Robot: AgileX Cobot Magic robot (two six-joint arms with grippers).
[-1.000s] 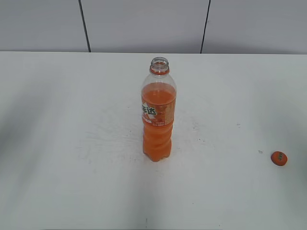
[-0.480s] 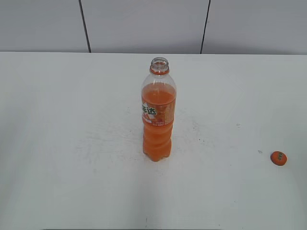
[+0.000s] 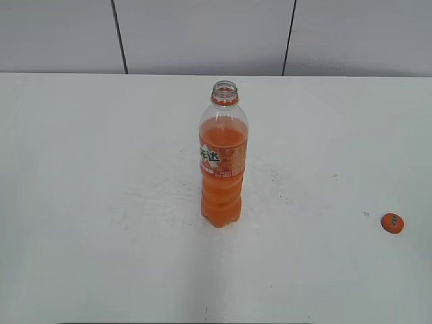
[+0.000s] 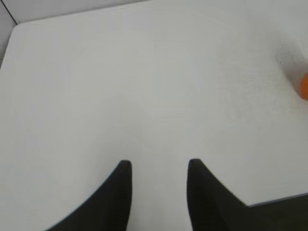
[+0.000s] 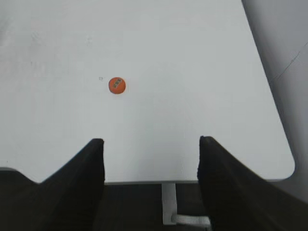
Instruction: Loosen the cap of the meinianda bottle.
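Meinianda bottle (image 3: 223, 162) stands upright on the white desk (image 3: 101, 202), roughly mid-desk in the exterior view. Mouth is open, nothing screwed on; orange neck ring sits just below the threads. Soda fills it to about the shoulder. Label faces the camera.

The cap (image 3: 392, 223) is off the bottle. It lies flat on the desk well apart from the bottle, to the bottle's right and nearer the camera, close to the desk's right edge. Right wrist view shows it too (image 5: 116, 85), greenish mark facing up, bare desk all round it.

Neither arm shows in the exterior view.

Left tool (image 4: 156, 166): two dark fingers with a narrow gap between them, partly open. Nothing between them, only bare desk behind. Fingers look raised off the desk, though contact can't be judged from this angle. An orange sliver at the right edge of the left wrist view (image 4: 304, 86) is likely the bottle's base, well apart from the left tool.

Right tool (image 5: 150, 142): fingers spread wide, holding nothing. It sits over the near edge of the desk, with dark floor and a pale strip of frame visible below the edge. The cap is ahead of it, beyond the fingertips and nearer the left finger (image 5: 91, 161), not touching either one.
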